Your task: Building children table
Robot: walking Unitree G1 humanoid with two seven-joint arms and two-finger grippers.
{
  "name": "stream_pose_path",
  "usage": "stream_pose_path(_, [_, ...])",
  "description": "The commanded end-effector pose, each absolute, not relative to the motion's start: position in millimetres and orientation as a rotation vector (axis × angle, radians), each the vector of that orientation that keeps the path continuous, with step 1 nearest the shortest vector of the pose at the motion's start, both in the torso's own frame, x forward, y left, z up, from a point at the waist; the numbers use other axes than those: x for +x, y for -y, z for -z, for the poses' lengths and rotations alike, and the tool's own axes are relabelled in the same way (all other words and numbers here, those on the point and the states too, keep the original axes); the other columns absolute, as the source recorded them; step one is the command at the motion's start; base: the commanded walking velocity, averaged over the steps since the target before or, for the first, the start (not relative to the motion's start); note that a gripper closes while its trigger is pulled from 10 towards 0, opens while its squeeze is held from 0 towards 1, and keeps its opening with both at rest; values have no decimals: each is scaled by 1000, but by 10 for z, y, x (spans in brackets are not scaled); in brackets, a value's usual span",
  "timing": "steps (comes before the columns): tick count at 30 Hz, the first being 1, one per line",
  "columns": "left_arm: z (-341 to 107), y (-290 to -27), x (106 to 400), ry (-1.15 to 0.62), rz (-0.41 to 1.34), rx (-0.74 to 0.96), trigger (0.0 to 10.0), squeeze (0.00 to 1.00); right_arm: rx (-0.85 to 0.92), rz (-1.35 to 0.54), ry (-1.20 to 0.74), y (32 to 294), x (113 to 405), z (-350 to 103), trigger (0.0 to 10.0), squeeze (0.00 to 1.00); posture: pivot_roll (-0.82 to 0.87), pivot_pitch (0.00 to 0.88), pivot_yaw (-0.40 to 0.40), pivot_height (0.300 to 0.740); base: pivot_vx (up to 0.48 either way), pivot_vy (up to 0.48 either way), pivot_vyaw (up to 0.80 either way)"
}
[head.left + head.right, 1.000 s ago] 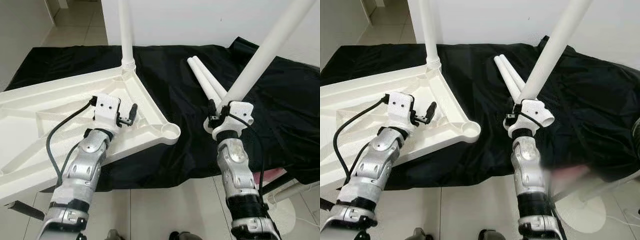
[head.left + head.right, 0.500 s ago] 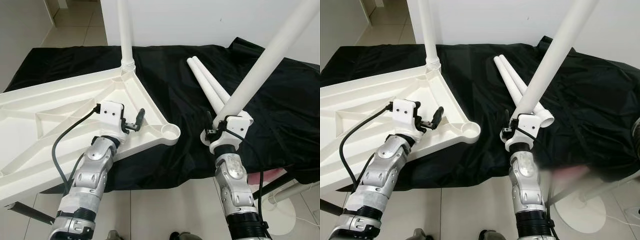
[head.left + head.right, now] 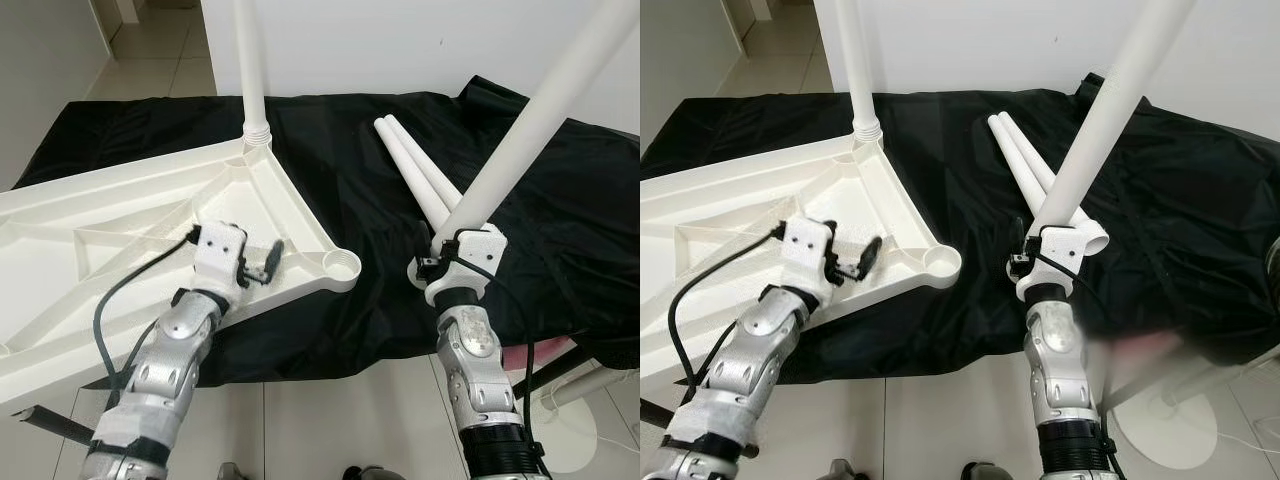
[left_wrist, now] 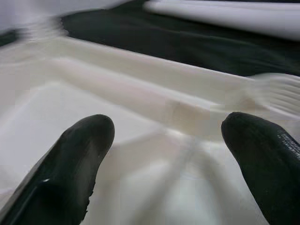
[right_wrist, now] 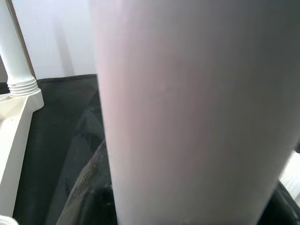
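We see the upturned white tabletop (image 3: 120, 230) lying on a black cloth (image 3: 350, 170) with one leg (image 3: 250, 70) screwed in, our left hand (image 3: 262, 265) hovering apart above its ribs, and our right hand (image 3: 428, 258) clamped on a tilted white leg (image 3: 530, 130) beside two spare legs (image 3: 410, 160).

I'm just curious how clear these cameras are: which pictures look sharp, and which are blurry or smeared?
Left eye view: sharp and evenly lit, though the left gripper is slightly motion-smeared. Right eye view: a smeared patch low on the right. Left wrist view: soft, the white plastic upturned tabletop streaked beyond the black fingers. Right wrist view: the white round table leg sits too close, blurred.
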State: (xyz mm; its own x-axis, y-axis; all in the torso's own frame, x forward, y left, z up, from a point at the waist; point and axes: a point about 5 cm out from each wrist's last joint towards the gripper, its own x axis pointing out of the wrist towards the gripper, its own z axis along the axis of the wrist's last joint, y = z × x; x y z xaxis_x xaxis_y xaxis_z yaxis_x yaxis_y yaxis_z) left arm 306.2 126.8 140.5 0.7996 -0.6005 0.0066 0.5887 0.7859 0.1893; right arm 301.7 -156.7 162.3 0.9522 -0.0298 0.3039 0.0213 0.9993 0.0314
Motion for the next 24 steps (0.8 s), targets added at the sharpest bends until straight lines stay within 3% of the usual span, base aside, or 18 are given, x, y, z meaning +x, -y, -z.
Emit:
stream_pose_path(1, [-1371,-1201,3003,44,753,212,10000,0,28,22,318,1564,3038,-1653,10000,0,-64,67,10,740,0,0,0])
stream_pose_path(7, [-1353,-1163,2930,21,867,262,10000,0,24,26,323,1572,3058,-1674,10000,0,-64,69,15,740,0,0,0])
stream_pose_path(20, [-1305,-1063,2950,1,909,353,10000,0,17,26,326,1557,3068,-1684,10000,0,-70,74,20,740,0,0,0])
stream_pose_path(24, [-1250,-957,2922,-37,1017,392,10000,0,13,23,327,1552,3080,-1693,10000,0,-76,80,25,740,0,0,0])
